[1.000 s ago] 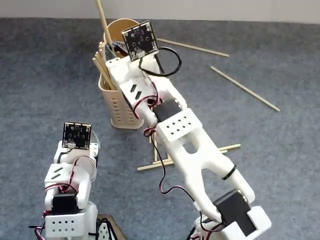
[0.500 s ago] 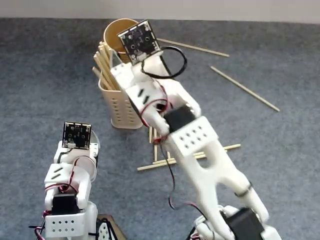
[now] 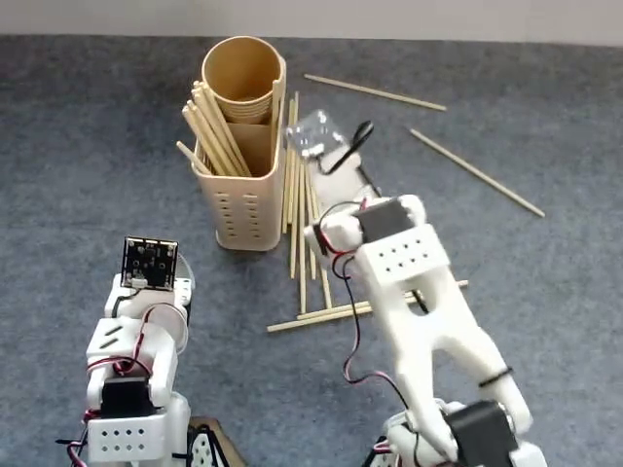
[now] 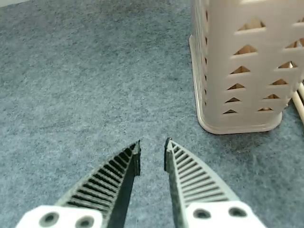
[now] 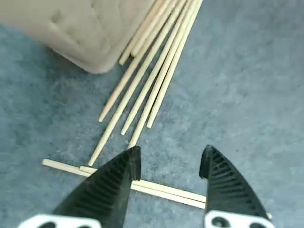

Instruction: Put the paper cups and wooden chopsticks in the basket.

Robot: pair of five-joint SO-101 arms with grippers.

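High view: a grey carpet [image 3: 88, 146] covers the table, with a pale strip [image 3: 389, 19] along the far edge. The basket [image 3: 243, 209] stands upright and holds a paper cup [image 3: 243, 68] and several chopsticks [image 3: 214, 136]. More loose sticks [image 3: 294, 224] are just beside the basket; they lie flat on the carpet. Two single sticks [image 3: 375, 92] [image 3: 477, 173] lie well apart from it. The right arm [image 3: 404, 263] partly covers a crossing pair [image 3: 302, 321]. The right gripper [image 5: 171, 149] hangs over that pair, spread wide and empty. The left gripper [image 4: 152, 142], near the basket, has its fingers slightly parted and holds nothing.
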